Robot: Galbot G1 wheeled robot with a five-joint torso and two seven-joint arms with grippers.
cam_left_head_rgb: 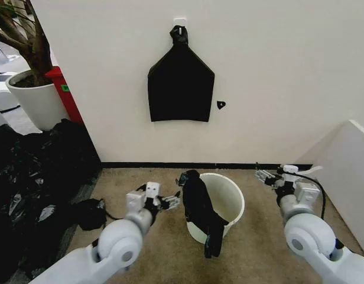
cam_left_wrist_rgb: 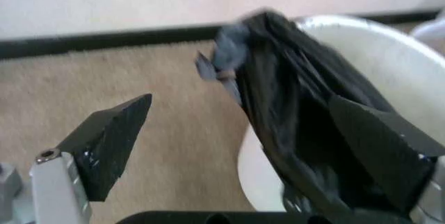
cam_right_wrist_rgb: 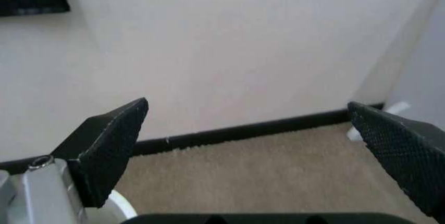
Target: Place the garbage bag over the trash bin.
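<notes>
Beige carpet [cam_left_head_rgb: 253,254] runs to a white wall w/ black baseboard [cam_left_head_rgb: 170,165]. Trash bin [cam_left_head_rgb: 228,198] sits mid-floor near the wall; garbage bag [cam_left_head_rgb: 201,213] hangs bunched over its left rim, not spread over the mouth. Left gripper [cam_left_head_rgb: 168,203] just beside the bag, jaws wide apart, gripping nothing. Right gripper [cam_left_head_rgb: 266,176] off the bin's right side, jaws spread, empty.
</notes>
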